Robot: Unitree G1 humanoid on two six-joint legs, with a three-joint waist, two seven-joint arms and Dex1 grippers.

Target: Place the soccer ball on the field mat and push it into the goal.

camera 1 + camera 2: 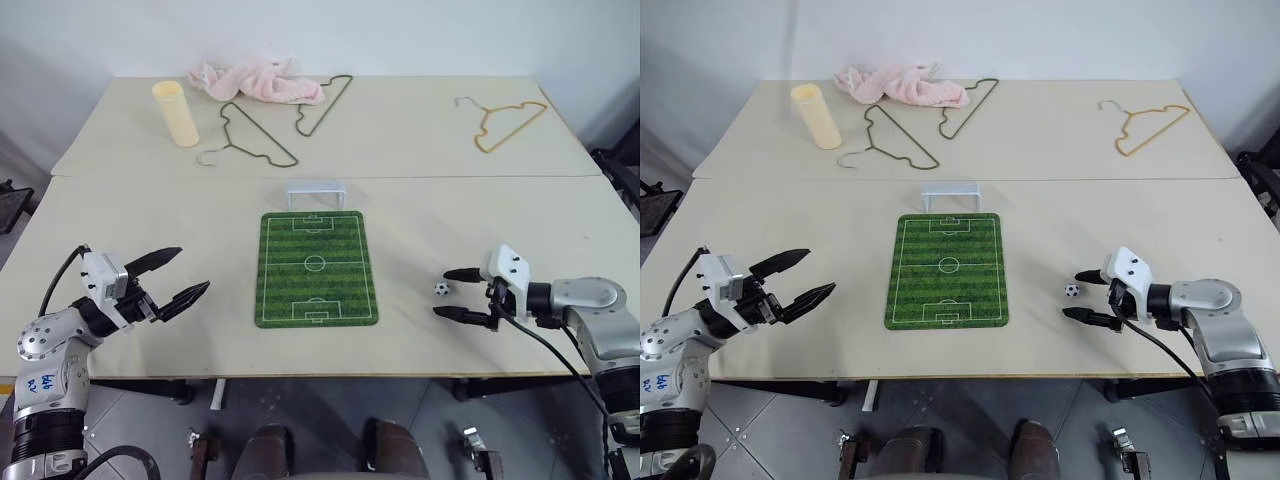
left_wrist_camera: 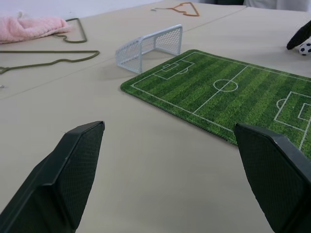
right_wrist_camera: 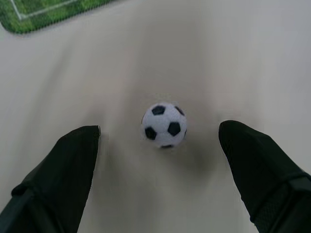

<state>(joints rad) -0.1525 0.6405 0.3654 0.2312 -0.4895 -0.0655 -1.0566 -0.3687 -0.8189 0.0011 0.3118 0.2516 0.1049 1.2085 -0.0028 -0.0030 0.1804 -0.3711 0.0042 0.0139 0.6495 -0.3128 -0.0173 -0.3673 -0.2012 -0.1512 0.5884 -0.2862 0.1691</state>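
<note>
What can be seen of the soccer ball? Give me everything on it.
The soccer ball is tiny, white with black pentagon patches, and looks smooth and hard. It sits on the bare beige table, off the field mat on the robot's right side, level with the mat's near half. The right gripper is open with a black finger on either side of the ball, neither touching it. Only the tabletop touches it.

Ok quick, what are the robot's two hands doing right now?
Left gripper: open, holding nothing, above the table.
Right gripper: open, holding nothing, one finger on each side of the soccer ball, not touching it.
</note>
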